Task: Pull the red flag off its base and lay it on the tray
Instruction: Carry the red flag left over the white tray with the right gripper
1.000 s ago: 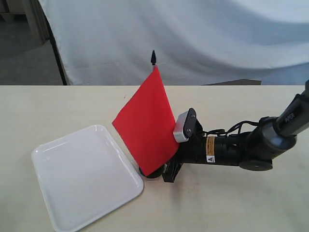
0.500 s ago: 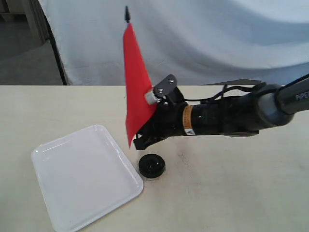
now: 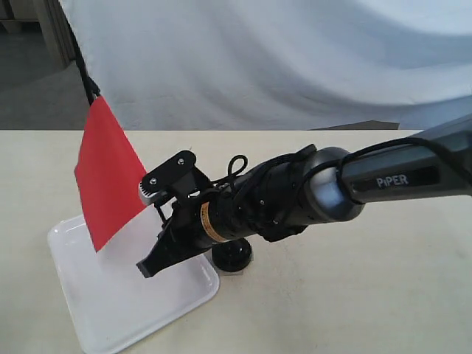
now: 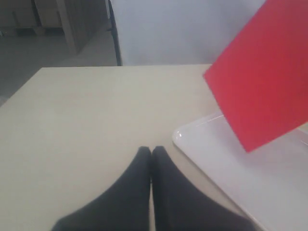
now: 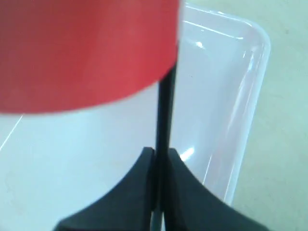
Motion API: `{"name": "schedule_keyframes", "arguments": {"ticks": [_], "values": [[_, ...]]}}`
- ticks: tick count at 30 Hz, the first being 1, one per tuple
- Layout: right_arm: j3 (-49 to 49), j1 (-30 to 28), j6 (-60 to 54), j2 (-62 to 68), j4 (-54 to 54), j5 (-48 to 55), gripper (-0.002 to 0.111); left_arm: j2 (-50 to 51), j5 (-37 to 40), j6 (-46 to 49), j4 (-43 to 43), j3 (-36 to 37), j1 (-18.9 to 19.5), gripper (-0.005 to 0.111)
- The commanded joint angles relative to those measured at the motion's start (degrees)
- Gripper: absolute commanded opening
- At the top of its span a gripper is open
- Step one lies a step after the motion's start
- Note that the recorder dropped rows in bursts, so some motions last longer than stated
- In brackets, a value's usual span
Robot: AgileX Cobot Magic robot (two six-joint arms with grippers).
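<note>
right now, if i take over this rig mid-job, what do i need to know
Right hand: shut on the red flag by its pole, flag held over the tray.
Left hand: shut, holding nothing, facing the tray.
Base: on the table beside the tray, empty.
Done: flag pulled off the base.
Left: lay it on the tray, let go.

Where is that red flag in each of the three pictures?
Exterior view: the red flag at left, over the tray.
Left wrist view: upper right of the picture, above the tray.
Right wrist view: across the picture's top, pole in the right gripper.
Shared landmark: the tray.
</note>
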Motion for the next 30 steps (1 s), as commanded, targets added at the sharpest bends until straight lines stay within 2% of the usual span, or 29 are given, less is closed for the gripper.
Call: {"name": "schedule_keyframes", "arguments": {"ticks": [1,3,7,10,12,13,14,15,16,18,22,25,30], "values": [[-0.36,-0.07,5.43,0.0,-2.69,-1.63,-0.001,-0.16,0.16,-0.36,0.25,0.09,-0.23,0.0],[-0.36,-0.31,3.3,0.0,-2.69,-1.61,-0.001,-0.16,0.16,-0.36,0.25,0.09,-0.23,0.0],[-0.35,1.17,-14.17,0.52,-2.69,4.19,-0.001,-0.16,0.16,-0.36,0.25,0.09,-0.23,0.0],[-0.37,4.52,-29.18,0.52,-2.69,22.47,-0.001,-0.16,0.16,-0.36,0.25,0.09,-0.23,0.0],[-0.61,5.89,-36.56,0.52,0.49,28.17,-0.001,-0.16,0.16,-0.36,0.25,0.09,-0.23,0.0],[-1.3,6.15,-42.7,0.52,7.33,29.14,-0.001,-0.16,0.16,-0.36,0.25,0.09,-0.23,0.0],[-3.18,6.25,-58.07,0.89,24.14,31.54,-0.001,-0.16,0.16,-0.36,0.25,0.09,-0.23,0.0],[-6.76,6.25,-74.88,1.82,41.03,38.38,-0.001,-0.16,0.16,-0.36,0.25,0.09,-0.23,0.0],[-11.34,6.25,-86.26,2.73,55.31,46.21,-0.001,-0.16,0.16,-0.36,0.25,0.09,-0.23,0.0],[-16.65,6.25,-93.48,3.18,70.76,52.81,-0.001,-0.16,0.16,-0.36,0.25,0.09,-0.23,0.0],[-22.15,6.25,-95.33,3.98,87.11,59.55,-0.001,-0.16,0.16,-0.36,0.25,0.09,-0.23,0.0],[-25.42,6.25,-95.17,8.1,90.04,64.63,-0.001,-0.16,0.16,-0.36,0.25,0.09,-0.23,0.0],[-28.72,6.01,-93.79,11.86,94.72,64.85,-0.001,-0.16,0.16,-0.36,0.25,0.09,-0.23,0.0]]}}
